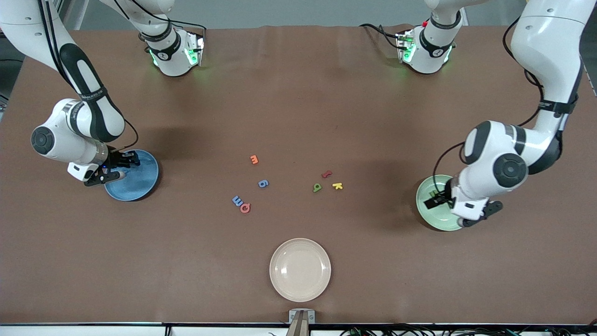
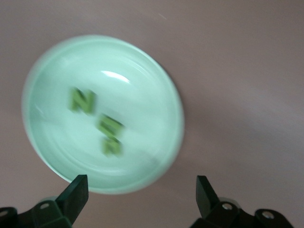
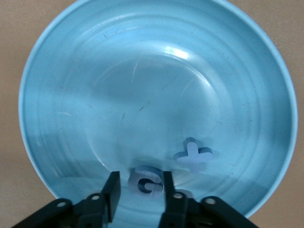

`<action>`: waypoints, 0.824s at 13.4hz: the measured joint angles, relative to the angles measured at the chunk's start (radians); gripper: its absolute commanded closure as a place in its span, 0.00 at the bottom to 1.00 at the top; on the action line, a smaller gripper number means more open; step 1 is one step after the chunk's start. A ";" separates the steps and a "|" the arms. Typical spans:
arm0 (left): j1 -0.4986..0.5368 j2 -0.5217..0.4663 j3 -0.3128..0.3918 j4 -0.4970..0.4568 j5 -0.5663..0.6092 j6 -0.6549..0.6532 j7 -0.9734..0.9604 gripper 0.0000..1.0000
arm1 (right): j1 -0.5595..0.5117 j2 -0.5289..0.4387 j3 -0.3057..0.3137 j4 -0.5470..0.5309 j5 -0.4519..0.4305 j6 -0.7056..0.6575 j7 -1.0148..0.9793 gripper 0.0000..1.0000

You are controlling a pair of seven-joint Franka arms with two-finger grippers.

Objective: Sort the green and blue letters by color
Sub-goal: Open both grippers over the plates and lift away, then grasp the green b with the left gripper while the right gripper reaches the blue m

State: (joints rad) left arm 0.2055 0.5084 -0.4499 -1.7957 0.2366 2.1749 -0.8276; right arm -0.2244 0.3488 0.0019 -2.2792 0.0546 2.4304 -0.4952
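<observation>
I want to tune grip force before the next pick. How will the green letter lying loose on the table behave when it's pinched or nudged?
The green letter looks flat and tiny, so it is probably very light and slides when nudged rather than rolling or tipping. Its low profile leaves little edge to pinch, so it may slip. The yellow letter and red letter lie beside it and could get bumped.

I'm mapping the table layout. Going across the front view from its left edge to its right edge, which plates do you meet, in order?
Blue plate → beige plate → green plate.
</observation>
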 measured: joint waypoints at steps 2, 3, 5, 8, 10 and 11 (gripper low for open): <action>-0.046 0.009 -0.040 -0.006 0.000 0.009 -0.127 0.00 | 0.000 -0.011 0.000 0.000 0.000 0.000 0.003 0.00; -0.082 0.020 -0.045 -0.008 0.000 0.032 -0.183 0.00 | 0.000 -0.020 0.001 0.001 0.000 -0.002 0.016 0.00; -0.167 0.053 -0.047 0.004 0.000 0.074 -0.288 0.03 | 0.004 -0.051 0.008 0.010 0.000 -0.041 0.071 0.00; -0.313 0.142 -0.037 0.101 0.000 0.091 -0.455 0.14 | 0.063 -0.098 0.020 0.058 0.000 -0.144 0.209 0.00; -0.413 0.214 0.003 0.202 0.000 0.093 -0.532 0.20 | 0.128 -0.107 0.025 0.099 0.000 -0.173 0.311 0.00; -0.462 0.248 0.036 0.249 0.000 0.093 -0.561 0.24 | 0.161 -0.107 0.027 0.115 0.000 -0.175 0.356 0.00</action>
State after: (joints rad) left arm -0.2567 0.7566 -0.4143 -1.5465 0.2370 2.2679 -1.3886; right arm -0.0630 0.2422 0.0286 -2.1641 0.0547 2.2554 -0.1394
